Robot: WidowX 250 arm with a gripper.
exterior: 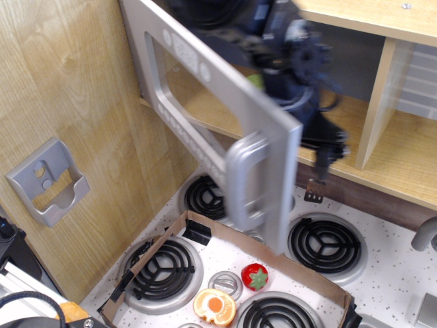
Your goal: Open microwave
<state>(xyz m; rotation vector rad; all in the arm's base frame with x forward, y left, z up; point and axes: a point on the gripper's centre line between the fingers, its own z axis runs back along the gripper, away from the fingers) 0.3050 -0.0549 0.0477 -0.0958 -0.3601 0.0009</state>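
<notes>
I see the microwave (205, 116) door swung well open; my end effector (321, 171) is blurred behind it, grip unreadable; little remains.

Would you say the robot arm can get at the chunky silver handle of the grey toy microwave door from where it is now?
Probably not directly: the arm sits behind the swung-out grey microwave door, while the silver handle is on the door's front face, so the door panel lies between them.
</notes>
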